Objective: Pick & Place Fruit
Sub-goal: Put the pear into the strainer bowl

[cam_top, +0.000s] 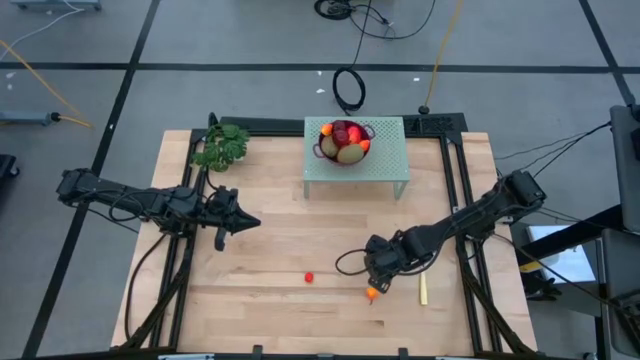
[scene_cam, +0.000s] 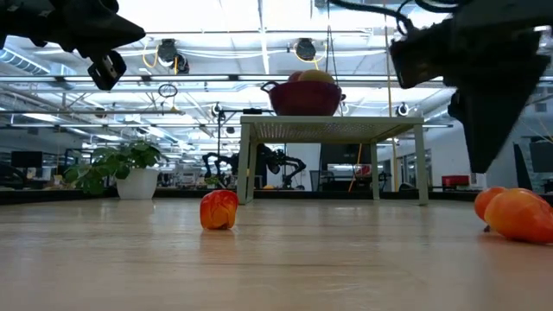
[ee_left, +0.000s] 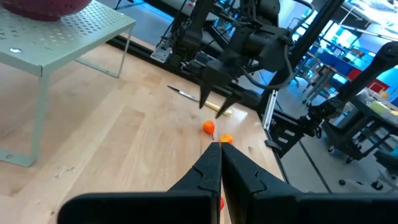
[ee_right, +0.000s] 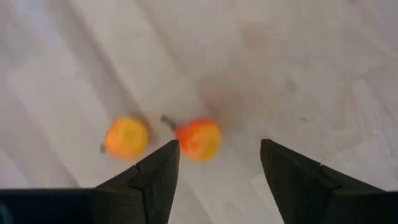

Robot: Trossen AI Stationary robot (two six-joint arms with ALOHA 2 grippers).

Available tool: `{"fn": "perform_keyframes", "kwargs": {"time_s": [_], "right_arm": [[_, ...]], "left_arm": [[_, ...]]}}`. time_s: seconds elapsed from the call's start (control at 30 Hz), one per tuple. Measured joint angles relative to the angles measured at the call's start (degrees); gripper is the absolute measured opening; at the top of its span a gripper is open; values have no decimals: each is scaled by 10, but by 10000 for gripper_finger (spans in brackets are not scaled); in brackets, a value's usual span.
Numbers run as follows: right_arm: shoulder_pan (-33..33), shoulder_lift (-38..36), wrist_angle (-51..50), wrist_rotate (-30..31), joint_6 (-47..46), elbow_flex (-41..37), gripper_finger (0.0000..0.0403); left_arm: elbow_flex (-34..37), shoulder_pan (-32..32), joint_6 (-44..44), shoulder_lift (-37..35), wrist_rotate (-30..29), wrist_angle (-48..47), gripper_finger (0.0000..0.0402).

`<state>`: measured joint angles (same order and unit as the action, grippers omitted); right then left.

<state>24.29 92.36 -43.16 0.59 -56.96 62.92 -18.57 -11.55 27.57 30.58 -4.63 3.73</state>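
Two tiny orange-red fruit bits (ee_right: 198,139) (ee_right: 127,138) lie side by side on the wooden table near its front edge. My right gripper (ee_right: 217,155) hangs open just above them, pointing down, touching neither; it is also in the high view (cam_top: 373,281). A third small red bit (cam_top: 309,277) lies alone to their left (scene_cam: 219,209). Other fruit pieces fill a dark red bowl (cam_top: 345,140) on a pale green perforated stand (cam_top: 390,165) at the far middle. My left gripper (cam_top: 247,222) hovers shut over the table's left half, holding nothing (ee_left: 219,158).
A slim yellowish knife (cam_top: 423,289) lies just right of the two orange bits. A leafy green sprig (cam_top: 220,148) sits at the far left corner. Bare wood lies between the stand and the loose bits.
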Motion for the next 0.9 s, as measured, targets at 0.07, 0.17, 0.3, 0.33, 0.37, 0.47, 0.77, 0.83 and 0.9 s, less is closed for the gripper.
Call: {"fn": "perform_keyframes", "kwargs": {"time_s": [0.07,0.17,0.3,0.33,0.37,0.47,0.77,0.83,0.9], "right_arm": [[8,1,0,-6,47,0,217],[19,0,-1,-4,121,0,213],[25,0,0,-4,241,0,207],[24,0,0,-4,272,0,206],[24,0,0,-3,300,0,205],[24,0,0,-3,384,0,205],[24,0,8,-6,513,0,205],[24,0,18,-6,519,0,205],[24,0,43,-7,521,-9,205]], "left_arm": [[0,0,0,0,-7,0,10],[0,0,0,0,-14,0,10],[0,0,0,0,-14,0,10],[0,0,0,0,-16,0,10],[0,0,0,0,-19,0,10],[0,0,0,0,-36,0,10],[0,0,-1,1,-75,-1,10],[0,0,-1,1,-81,-1,10],[0,0,-1,1,-89,-1,10]]}}
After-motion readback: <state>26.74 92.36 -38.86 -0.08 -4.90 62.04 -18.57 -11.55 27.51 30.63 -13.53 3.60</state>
